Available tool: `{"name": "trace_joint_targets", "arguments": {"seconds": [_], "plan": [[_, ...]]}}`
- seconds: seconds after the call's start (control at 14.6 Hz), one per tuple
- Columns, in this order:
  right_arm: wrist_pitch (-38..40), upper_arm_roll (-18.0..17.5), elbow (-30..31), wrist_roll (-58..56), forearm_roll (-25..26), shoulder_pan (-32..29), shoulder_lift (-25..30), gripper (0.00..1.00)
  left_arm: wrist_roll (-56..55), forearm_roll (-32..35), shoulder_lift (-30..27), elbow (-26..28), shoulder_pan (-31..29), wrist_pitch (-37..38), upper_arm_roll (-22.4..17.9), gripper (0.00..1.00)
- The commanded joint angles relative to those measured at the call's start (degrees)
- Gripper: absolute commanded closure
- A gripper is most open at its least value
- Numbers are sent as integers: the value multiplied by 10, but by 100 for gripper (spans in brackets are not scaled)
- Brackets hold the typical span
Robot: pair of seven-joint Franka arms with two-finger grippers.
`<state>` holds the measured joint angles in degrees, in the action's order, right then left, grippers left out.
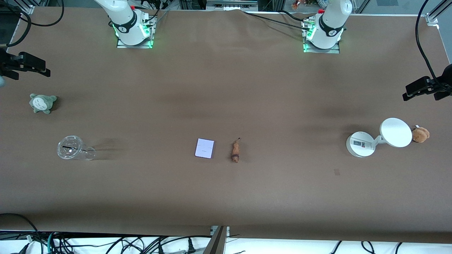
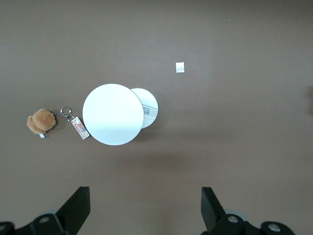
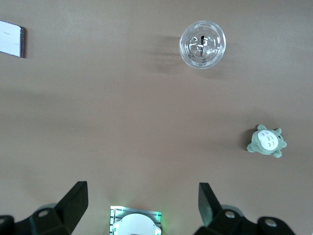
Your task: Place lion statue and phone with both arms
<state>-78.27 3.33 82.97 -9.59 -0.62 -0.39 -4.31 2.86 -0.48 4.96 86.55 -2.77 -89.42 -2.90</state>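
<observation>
Lying flat mid-table: small pale lavender-white rectangular phone [image 1: 204, 148], long axis running roughly toward/away from front cam, slight tilt. Just beside it, toward left arm's end, not touching: slim brown lion statue [image 1: 235, 151], same long-axis direction, thin dark tail pointing toward the bases, other end toward front cam. Left gripper [image 2: 145, 208] up high over white round-based stand w/ disc [image 2: 112, 114], fingers spread, nothing held. Right gripper [image 3: 143, 204] up high near its base, fingers spread, nothing held. Both arms waiting.
</observation>
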Motion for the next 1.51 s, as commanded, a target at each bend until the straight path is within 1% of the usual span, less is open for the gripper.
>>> {"name": "trace_joint_targets", "arguments": {"seconds": [0.0, 0.14, 0.62, 0.68, 0.82, 0.89, 1.03, 1.16, 1.44], "plan": [[7, 7, -12, 5, -7, 6, -5, 0, 10, 2, -9, 5, -3, -12, 3, 0], [8, 7, -12, 4, -7, 6, -5, 0, 6, 0, -4, -4, -4, -12, 3, 0], [8, 7, -12, 4, -7, 7, -5, 0, 15, 0, -2, -2, -1, -10, 7, 0], [7, 7, -12, 4, -7, 6, -5, 0, 29, -4, 1, -2, -4, -9, 7, 0], [8, 7, -13, 4, -7, 6, -5, 0, 53, -39, 2, -2, -7, -8, 3, 0], [7, 7, -12, 4, -7, 7, -5, 0, 55, -41, 4, -2, -7, -8, 3, 0], [7, 7, -12, 4, -7, 7, -5, 0, 42, -41, 4, -3, 0, -5, 8, 0], [7, 7, -13, 4, -7, 7, -5, 0, 9, -38, 5, -3, 2, 14, 16, 0], [8, 7, -12, 4, -7, 7, -5, 0, -56, -29, 12, 1, 3, 18, 46, 0]]}}
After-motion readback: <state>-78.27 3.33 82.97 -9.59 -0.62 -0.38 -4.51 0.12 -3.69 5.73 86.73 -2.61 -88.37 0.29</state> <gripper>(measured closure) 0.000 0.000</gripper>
